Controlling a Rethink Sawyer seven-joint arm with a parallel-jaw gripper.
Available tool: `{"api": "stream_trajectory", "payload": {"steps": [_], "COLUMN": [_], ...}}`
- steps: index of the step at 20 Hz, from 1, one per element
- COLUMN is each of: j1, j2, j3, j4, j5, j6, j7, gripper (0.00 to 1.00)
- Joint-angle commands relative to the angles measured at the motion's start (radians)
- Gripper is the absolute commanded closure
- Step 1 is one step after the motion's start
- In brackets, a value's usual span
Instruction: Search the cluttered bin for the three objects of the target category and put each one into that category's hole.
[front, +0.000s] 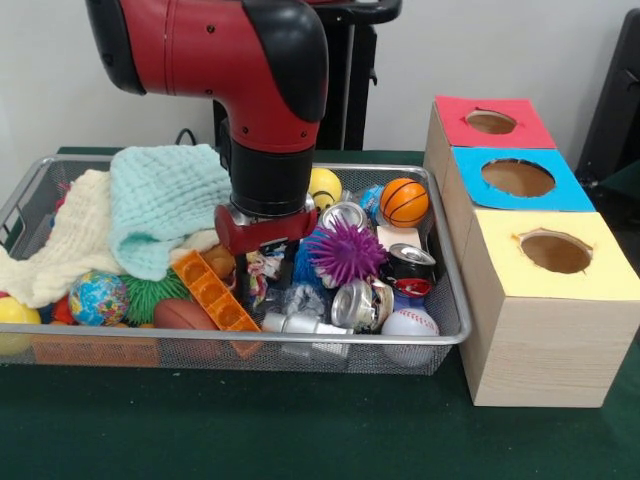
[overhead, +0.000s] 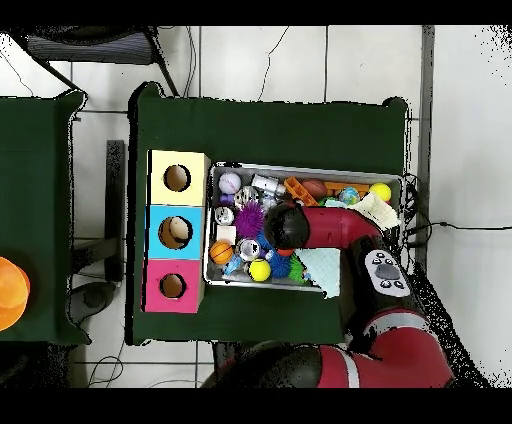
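Arm (front: 262, 120) is down in the bin (front: 450, 330) at frame centre, beside the purple spiky ball (front: 345, 252); can't tell the jaw state.

wall (front: 60, 90): plain white | floor (overhead: 300, 55): pale tiles | table (front: 300, 440): dark green cloth | chair (overhead: 95, 45): possibly, far corner

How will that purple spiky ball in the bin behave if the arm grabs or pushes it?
The purple spiky ball looks soft, so its spikes would probably bend under pressure. Perched on the cans, it may roll off when nudged. It seems light.
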Motion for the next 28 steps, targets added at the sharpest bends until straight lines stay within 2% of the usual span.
{"api": "stream_trajectory", "payload": {"steps": [1,8,12,20,23,28], "j1": [0.024,0.042,0.038,0.029,0.029,0.025], "j2": [0.019,-0.059,-0.059,-0.013,0.036,0.104], "j3": [0.039,0.027,0.031,0.043,0.052,0.071], "j4": [0.11,0.165,0.173,0.161,0.125,0.083], "j5": [0.045,0.077,0.09,0.086,0.073,0.087], "j6": [-0.023,0.027,0.01,-0.07,-0.149,-0.21], "j7": [0.216,0.221,0.212,0.209,0.213,0.214], "gripper": [0.0,0.0,0.0,0.0,0.0,0.0]}}
